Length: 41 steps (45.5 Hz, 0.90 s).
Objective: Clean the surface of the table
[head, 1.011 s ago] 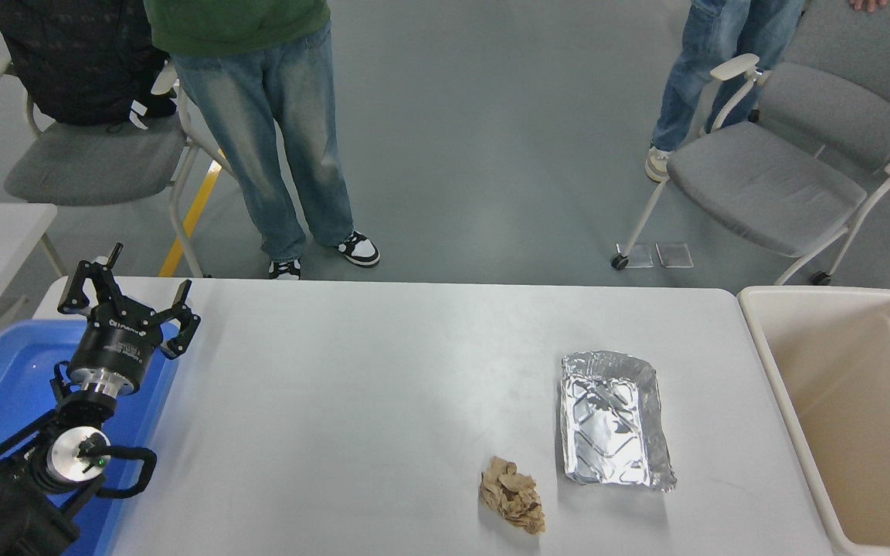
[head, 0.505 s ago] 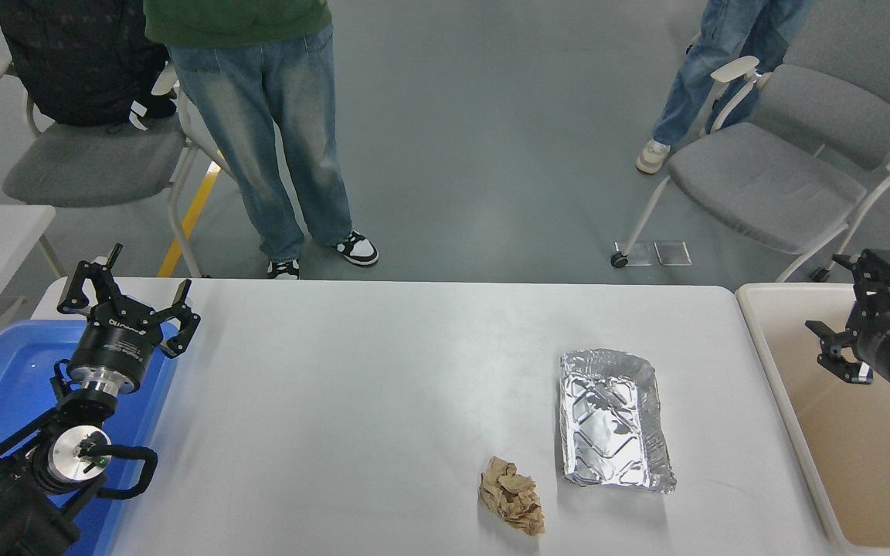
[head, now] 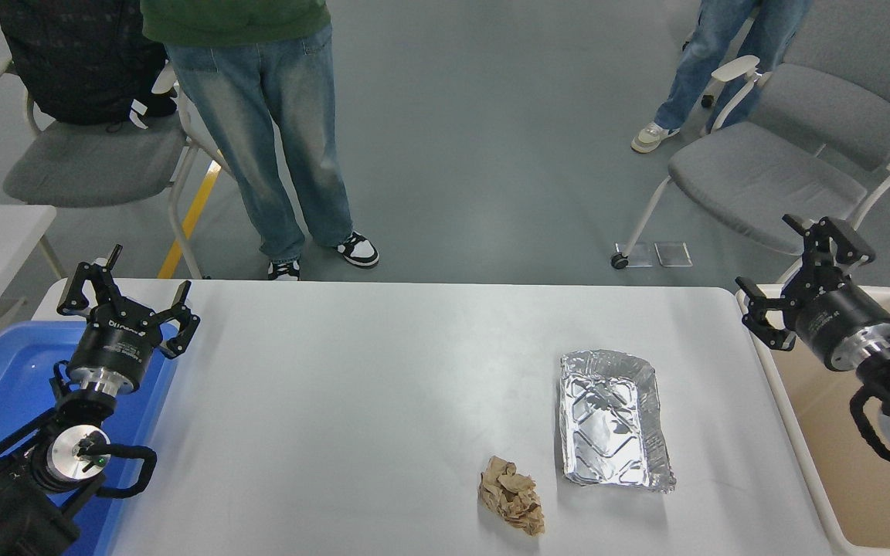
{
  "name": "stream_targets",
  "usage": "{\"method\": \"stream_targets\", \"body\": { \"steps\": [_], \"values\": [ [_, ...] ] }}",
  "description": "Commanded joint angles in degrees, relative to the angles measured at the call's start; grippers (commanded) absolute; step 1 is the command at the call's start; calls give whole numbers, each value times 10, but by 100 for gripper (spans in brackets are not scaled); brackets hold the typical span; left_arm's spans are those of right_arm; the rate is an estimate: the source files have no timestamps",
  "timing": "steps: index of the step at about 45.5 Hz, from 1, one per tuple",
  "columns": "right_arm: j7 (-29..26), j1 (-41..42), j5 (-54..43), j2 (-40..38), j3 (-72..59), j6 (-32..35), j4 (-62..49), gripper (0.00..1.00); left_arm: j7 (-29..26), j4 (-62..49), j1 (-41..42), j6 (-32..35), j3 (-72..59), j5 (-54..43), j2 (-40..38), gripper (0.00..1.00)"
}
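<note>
- Two items lie on the bench (head: pixel 337 401) near its near-right corner: crumpled brown paper (head: pixel 512 505) and a foil tray (head: pixel 613 421).
- Right tool (head: pixel 800 270), fingers apart and empty, has swung in over the beige bin (head: pixel 839 494) toward the bench's right edge, apparently for a pickup.
- Left tool (head: pixel 124 297), fingers apart, is parked over the blue bin (head: pixel 5 371).

The right claw (head: pixel 796 274) has swung in, fingers spread, over the beige bin's (head: pixel 816 494) far corner.

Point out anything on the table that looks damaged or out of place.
Two things: a foil tray, dented and crumpled along its rim, and a crumpled brown paper wad just left of its near end. Both lie loose on the table surface.
</note>
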Motion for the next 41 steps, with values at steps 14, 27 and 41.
{"method": "stream_targets", "body": {
  "steps": [14, 27, 41],
  "values": [
    [31, 28, 7, 58, 3, 9, -112, 100, 0, 0, 0, 0, 0, 0, 0, 99],
    [32, 35, 7, 59, 3, 9, -128, 100, 0, 0, 0, -1, 0, 0, -1, 99],
    [26, 36, 8, 55, -8, 6, -111, 100, 0, 0, 0, 0, 0, 0, 0, 99]
  ]
}}
